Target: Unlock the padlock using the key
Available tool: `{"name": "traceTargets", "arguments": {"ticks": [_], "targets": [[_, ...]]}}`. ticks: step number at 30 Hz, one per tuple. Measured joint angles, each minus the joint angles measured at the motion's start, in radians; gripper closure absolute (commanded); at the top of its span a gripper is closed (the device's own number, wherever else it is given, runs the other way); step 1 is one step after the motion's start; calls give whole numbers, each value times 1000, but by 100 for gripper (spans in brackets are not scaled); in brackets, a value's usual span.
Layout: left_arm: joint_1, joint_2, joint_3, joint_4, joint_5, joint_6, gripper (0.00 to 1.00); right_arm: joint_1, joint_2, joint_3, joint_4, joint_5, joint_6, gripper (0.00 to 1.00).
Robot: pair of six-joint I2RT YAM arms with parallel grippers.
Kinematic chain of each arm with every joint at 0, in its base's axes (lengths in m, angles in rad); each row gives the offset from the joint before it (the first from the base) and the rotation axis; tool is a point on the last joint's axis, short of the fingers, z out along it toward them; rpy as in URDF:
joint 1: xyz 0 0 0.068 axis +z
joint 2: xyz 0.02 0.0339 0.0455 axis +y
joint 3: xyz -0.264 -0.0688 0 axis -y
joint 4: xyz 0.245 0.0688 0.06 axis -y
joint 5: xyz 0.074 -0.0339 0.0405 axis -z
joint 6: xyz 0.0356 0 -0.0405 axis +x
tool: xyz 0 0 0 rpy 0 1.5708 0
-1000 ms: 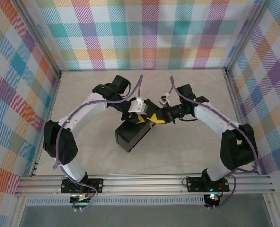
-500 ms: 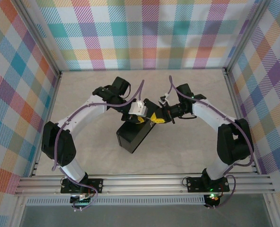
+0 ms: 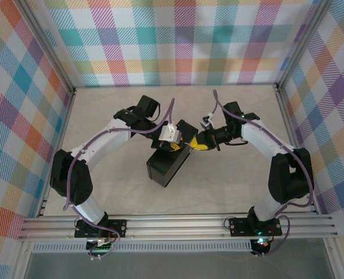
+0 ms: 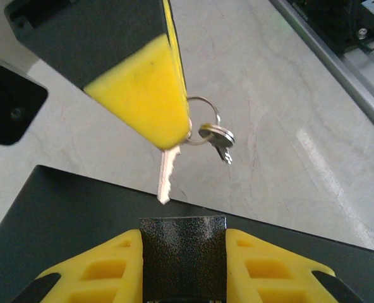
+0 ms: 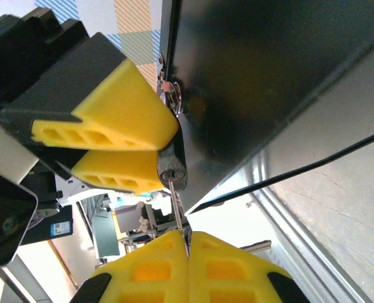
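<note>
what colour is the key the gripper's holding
Pale silvery grey metal; the key shows best in the left wrist view.

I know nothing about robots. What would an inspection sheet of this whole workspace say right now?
Surface: pale table, no spills seen.
Job's things: key pinched, blade pointing toward dark padlock, seemingly not inserted.
Clutter: spare key on ring.
Grippers: left gripper clamps padlock; right gripper shut on key.
Cables: purple cables along both arms.
Surroundings: plaid walls, metal frame.
</note>
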Motion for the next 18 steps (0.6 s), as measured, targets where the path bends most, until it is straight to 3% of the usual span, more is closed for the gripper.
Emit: {"name": "traceTargets", "arguments": {"ticks": [18], "targets": [[5,16,7,-13,64,12,82,8,-47,-62,53,-19,-26,96]]}}
